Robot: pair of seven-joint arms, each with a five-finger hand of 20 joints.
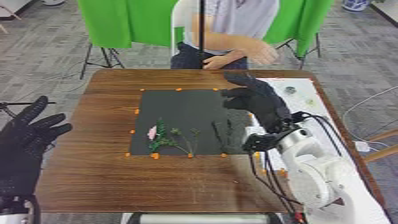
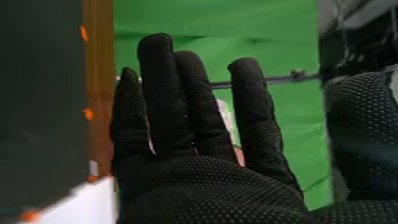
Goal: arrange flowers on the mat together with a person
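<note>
The right robot hand point(image 1: 259, 100) is hovering, released, over the black mat point(image 1: 182, 110); to that robot hand's near left, the pink flower point(image 1: 152, 133) and green sprigs point(image 1: 161, 142) are lying together, presumably forming one arrangement.

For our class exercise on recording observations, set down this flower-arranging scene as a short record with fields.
Surface: brown wooden table
Mat: black mat, lying flat, orange marks around its edges
Flower: pink flower beside green leaves, on the mat's near left part
Other greenery: thin green sprig, on the mat, right of the leaves
Right hand: right hand at the mat's far right corner, fingers extended, holding nothing
Left hand: left hand at the left edge of the head view, fingers spread
Right side of table: white sheet
</note>
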